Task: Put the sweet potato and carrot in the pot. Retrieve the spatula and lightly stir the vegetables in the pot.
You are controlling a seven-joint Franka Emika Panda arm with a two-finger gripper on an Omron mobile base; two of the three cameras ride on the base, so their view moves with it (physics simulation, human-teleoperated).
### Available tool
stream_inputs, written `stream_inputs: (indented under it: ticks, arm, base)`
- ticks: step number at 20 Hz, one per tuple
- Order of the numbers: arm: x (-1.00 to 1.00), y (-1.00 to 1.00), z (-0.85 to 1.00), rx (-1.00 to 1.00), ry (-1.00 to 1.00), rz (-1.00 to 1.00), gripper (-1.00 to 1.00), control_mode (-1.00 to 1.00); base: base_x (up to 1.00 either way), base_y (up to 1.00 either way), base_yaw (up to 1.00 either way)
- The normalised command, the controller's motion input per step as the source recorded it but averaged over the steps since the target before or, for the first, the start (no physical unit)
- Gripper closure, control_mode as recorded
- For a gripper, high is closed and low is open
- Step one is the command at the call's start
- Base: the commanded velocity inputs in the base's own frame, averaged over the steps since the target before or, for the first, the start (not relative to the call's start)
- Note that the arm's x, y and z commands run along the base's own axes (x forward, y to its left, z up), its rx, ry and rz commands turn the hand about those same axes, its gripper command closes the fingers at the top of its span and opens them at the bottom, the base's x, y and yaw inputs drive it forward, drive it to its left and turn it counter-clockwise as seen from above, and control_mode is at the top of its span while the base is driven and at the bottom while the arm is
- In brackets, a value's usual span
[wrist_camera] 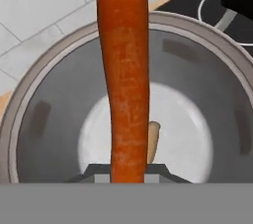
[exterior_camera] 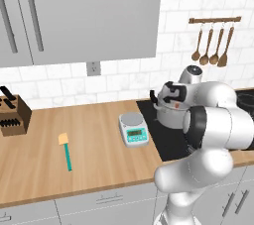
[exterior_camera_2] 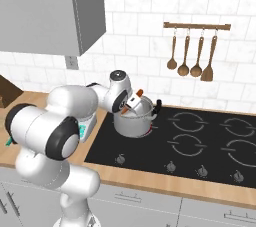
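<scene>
My gripper (wrist_camera: 127, 171) is shut on the carrot (wrist_camera: 123, 70), a slim orange-red root that points away from the hand over the open steel pot (wrist_camera: 49, 75). A tan sliver of the sweet potato (wrist_camera: 154, 141) lies on the pot's bottom, mostly hidden behind the carrot. From the base, the gripper (exterior_camera: 171, 95) (exterior_camera_2: 132, 103) hovers just above the pot (exterior_camera: 168, 117) (exterior_camera_2: 136, 123) on the near left burner, and the carrot's tip (exterior_camera_2: 140, 92) pokes out above the rim. The teal-handled spatula (exterior_camera: 66, 152) lies flat on the wooden counter, far left of the pot.
A kitchen scale (exterior_camera: 133, 129) stands on the counter between spatula and pot. A knife block (exterior_camera: 12, 115) sits at the far left. Wooden spoons (exterior_camera_2: 192, 56) hang on a wall rail above the black cooktop (exterior_camera_2: 200, 141). Upper cabinets (exterior_camera: 84, 16) overhang the counter.
</scene>
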Motion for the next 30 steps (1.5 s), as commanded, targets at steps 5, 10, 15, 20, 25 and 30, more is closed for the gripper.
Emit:
stream_inputs:
  ticks: [5, 10, 15, 20, 25, 30]
  arm:
    - [0.01, 0.00, -0.38, -0.02, -0.03, 0.00, 1.00, -1.00]
    - [-0.07, 0.00, 0.09, 0.00, -0.05, 0.00, -1.00, -1.00]
    - [-0.51, 0.00, 0.79, 0.03, -0.03, 0.00, -1.00, -1.00]
    - [-0.43, 0.00, 0.96, 0.06, 0.01, 0.00, -1.00, -1.00]
    - [-0.98, 0.55, 0.72, 0.01, 0.00, 0.00, -1.00, -1.00]
    - [-1.00, 1.00, 0.01, -0.02, 0.05, 0.07, -1.00, -1.00]
  base:
    - [0.00, 0.00, 0.00]
    - [0.00, 0.00, 0.00]
    - [0.00, 0.00, 0.00]
    - [0.00, 0.00, 0.00]
    - [0.00, 0.00, 0.00]
    - [0.00, 0.00, 0.00]
